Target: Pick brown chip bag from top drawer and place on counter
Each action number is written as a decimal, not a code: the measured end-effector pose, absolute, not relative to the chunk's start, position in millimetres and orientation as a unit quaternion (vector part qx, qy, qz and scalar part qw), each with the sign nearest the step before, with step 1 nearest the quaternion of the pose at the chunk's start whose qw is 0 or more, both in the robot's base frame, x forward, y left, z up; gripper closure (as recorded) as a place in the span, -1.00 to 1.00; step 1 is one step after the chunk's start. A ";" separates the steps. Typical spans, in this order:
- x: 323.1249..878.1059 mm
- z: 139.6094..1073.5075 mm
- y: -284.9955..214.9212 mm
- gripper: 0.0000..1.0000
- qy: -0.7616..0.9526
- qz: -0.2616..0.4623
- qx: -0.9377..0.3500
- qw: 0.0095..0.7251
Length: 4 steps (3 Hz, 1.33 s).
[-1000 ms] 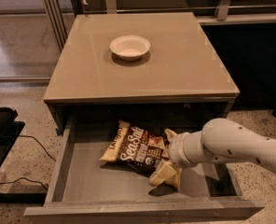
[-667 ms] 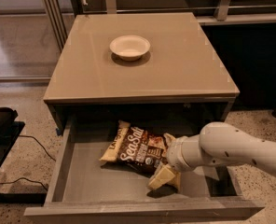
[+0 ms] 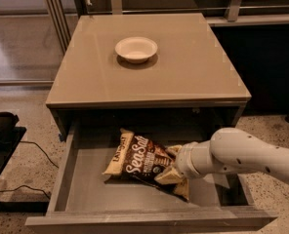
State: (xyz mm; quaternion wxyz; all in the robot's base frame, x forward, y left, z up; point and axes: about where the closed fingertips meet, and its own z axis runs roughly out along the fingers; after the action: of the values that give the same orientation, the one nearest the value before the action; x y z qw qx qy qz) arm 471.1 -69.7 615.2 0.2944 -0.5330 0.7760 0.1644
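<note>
Reaching into the top drawer (image 3: pixel 93 191) from the right, the gripper (image 3: pixel 170 164) has edged slightly left over the last second and now sits at the right end of the brown chip bag (image 3: pixel 137 159), though whether it has closed on the bag I cannot tell. The bag has shifted slightly: it lies flat on the drawer floor, near the middle. The grasp looks only just settling, so the lift and the carry up to the worktop (image 3: pixel 193 72), beside the white bowl (image 3: pixel 136 48), remain to do.
</note>
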 end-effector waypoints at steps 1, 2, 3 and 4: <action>471.1 615.2 -69.7 0.30 0.776 0.164 -0.533 0.294; 471.1 615.3 -69.7 0.77 0.776 0.164 -0.533 0.294; 471.1 622.1 -69.7 1.00 0.776 0.164 -0.533 0.294; 464.1 646.2 -70.1 1.00 0.763 0.167 -0.544 0.306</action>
State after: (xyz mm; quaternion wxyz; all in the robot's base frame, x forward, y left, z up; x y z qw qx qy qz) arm 464.1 -70.1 646.2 0.3058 -0.5438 0.7635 0.1671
